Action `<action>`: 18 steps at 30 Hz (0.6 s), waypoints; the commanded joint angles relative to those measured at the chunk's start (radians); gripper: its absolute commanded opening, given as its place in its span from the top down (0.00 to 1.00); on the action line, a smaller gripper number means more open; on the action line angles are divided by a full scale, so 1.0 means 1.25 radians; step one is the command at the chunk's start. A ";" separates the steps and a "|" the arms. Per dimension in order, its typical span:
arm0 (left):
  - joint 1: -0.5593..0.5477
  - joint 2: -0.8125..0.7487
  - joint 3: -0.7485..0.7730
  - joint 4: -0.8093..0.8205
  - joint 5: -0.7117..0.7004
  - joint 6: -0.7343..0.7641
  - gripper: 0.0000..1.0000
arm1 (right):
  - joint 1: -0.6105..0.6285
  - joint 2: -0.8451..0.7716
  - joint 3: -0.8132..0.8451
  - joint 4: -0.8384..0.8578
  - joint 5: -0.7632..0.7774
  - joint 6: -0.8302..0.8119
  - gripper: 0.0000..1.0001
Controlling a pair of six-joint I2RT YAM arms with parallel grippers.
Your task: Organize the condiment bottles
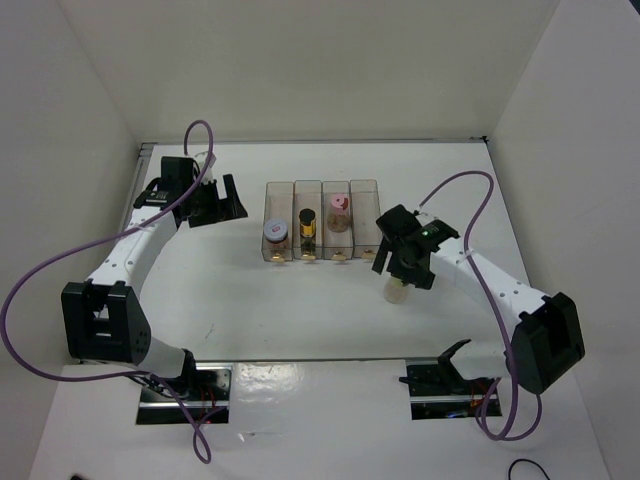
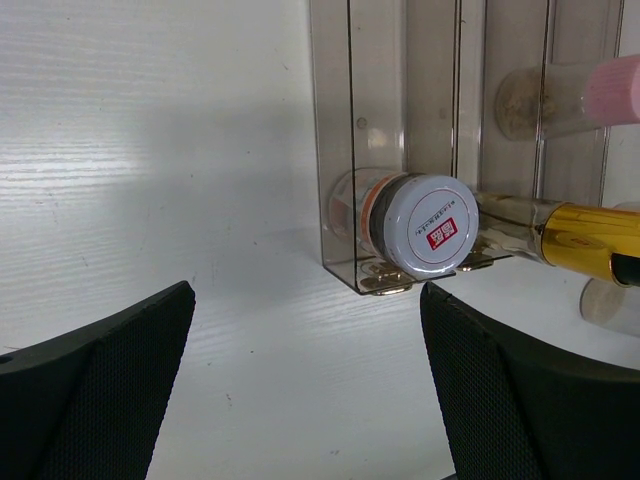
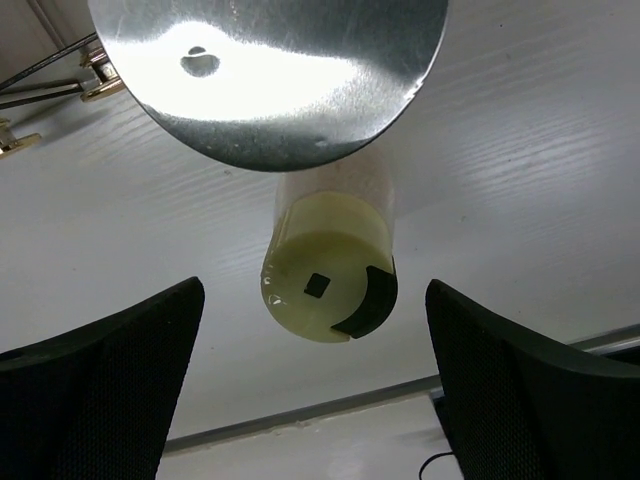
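You are at the pick for the pale jar with the yellow-green lid (image 3: pixel 320 262): it stands on the bare table just in front of the clear four-slot tray (image 1: pixel 365 183), near its right end, and your right gripper (image 3: pixel 315 288) hangs over it with the jaws spread wide on either side, gripping nothing. Three slots are filled, left to right: the jar with the white, red-labelled lid (image 2: pixel 430 222), the gold-capped jar (image 1: pixel 308 225) and the pink-lidded jar (image 1: pixel 339 204). The rightmost slot (image 1: pixel 365 215) looks free. Your left gripper (image 2: pixel 307 295) waits wide and empty beside the tray's left wall. Next, lower the right arm, close on the jar's body below the lid, then lift it. Mind the broad shiny grey lid (image 3: pixel 270 70) just beyond; where it stands cannot be told.
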 commanded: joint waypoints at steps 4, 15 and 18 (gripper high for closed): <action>0.004 -0.011 -0.004 0.030 0.023 0.012 0.01 | 0.007 0.024 0.018 -0.010 0.050 0.022 0.17; 0.004 -0.011 -0.004 0.030 0.023 0.012 0.01 | 0.007 0.048 0.018 0.025 0.069 -0.005 0.27; 0.004 -0.011 -0.004 0.030 0.023 0.012 0.01 | 0.007 0.056 0.010 0.037 0.069 -0.012 0.36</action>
